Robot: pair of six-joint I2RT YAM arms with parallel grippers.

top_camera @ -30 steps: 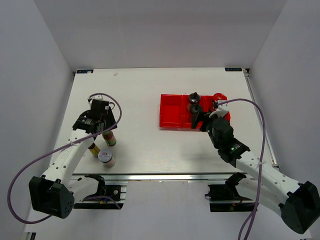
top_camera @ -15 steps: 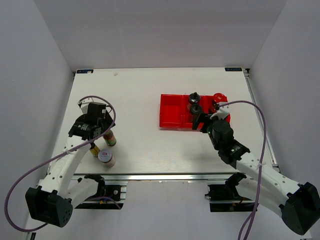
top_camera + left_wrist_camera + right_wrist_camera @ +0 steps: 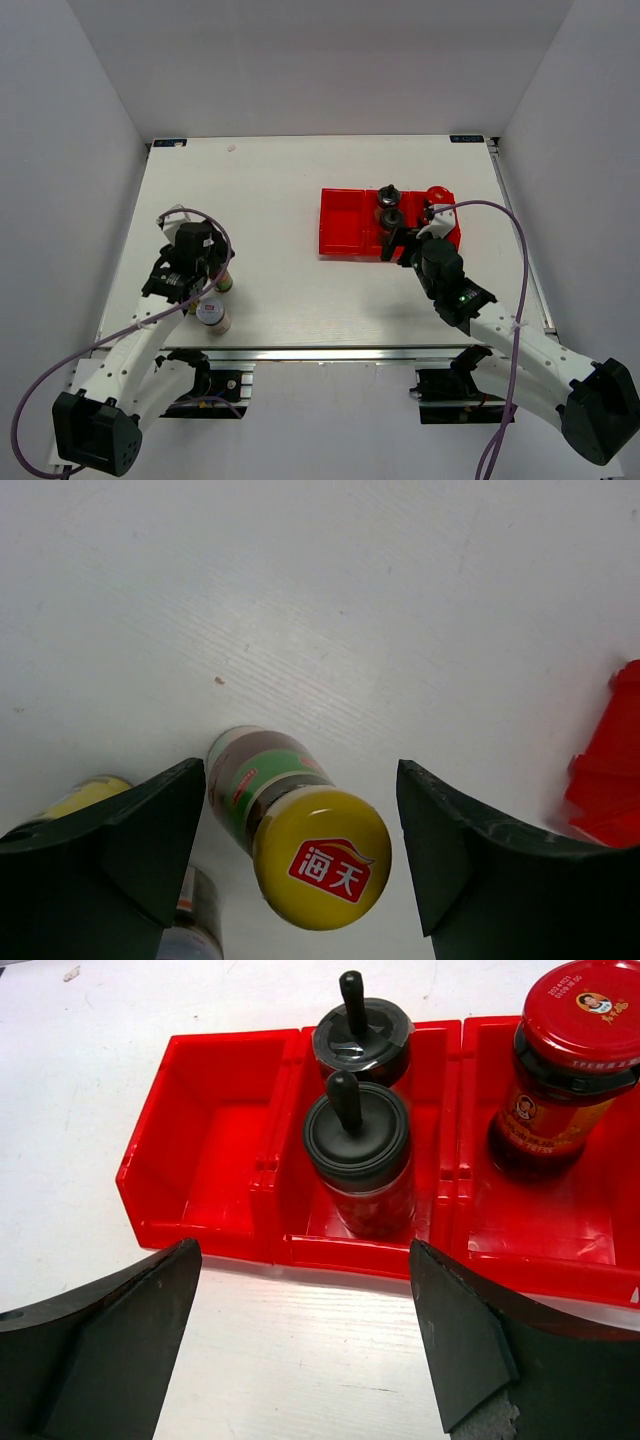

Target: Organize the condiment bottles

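A slim yellow-capped sauce bottle (image 3: 320, 855) stands on the table between the open fingers of my left gripper (image 3: 300, 790), untouched; it also shows in the top view (image 3: 226, 283). A dark-capped yellow bottle (image 3: 85, 796) peeks from behind the left finger. The silver-lidded jar (image 3: 211, 311) stands just near of them. Two black-capped shakers (image 3: 356, 1138) (image 3: 361, 1035) stand in the red tray's middle compartment, and the red-lidded dark jar (image 3: 560, 1070) in its right one. My right gripper (image 3: 303, 1255) is open and empty in front of the tray.
The red three-compartment tray (image 3: 343, 228) lies right of centre; its left compartment (image 3: 215, 1110) holds nothing. The table's near edge runs just in front of the silver-lidded jar. White walls close in both sides.
My left arm has turned its gripper and now straddles the yellow-capped bottle with open fingers. The right arm has hardly moved.
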